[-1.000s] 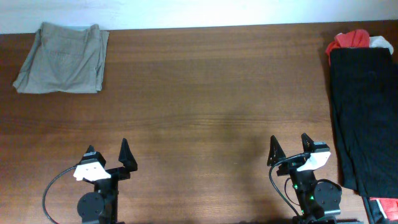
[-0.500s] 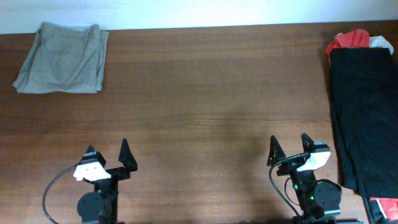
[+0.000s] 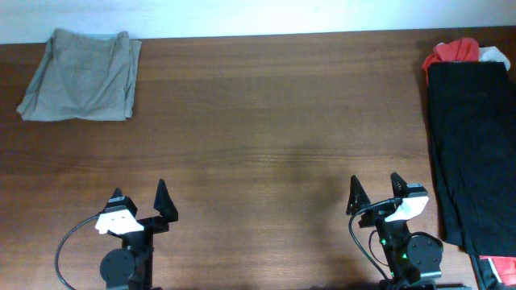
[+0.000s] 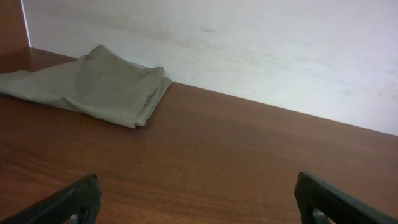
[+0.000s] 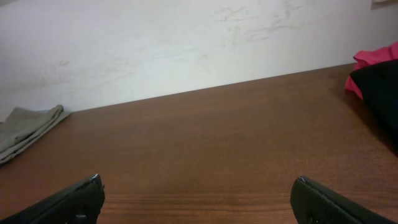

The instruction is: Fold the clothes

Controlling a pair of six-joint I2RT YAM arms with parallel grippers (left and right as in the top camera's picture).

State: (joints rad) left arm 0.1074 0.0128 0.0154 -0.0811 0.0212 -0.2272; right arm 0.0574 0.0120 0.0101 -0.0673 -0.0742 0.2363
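Observation:
The khaki-beige clothes (image 3: 81, 74) lie folded into a compact rectangle at the far left corner of the table; they also show in the left wrist view (image 4: 93, 87) and at the left edge of the right wrist view (image 5: 25, 132). My left gripper (image 3: 141, 201) is open and empty near the front edge, far from the clothes; its fingertips frame bare wood in the left wrist view (image 4: 199, 193). My right gripper (image 3: 376, 193) is open and empty at the front right, its fingertips wide apart in the right wrist view (image 5: 199, 193).
A black garment (image 3: 472, 137) lies along the right edge, with red (image 3: 453, 51) and white cloth at its far end; it also shows in the right wrist view (image 5: 379, 93). A white wall (image 4: 249, 50) runs behind the brown wooden table (image 3: 266, 121).

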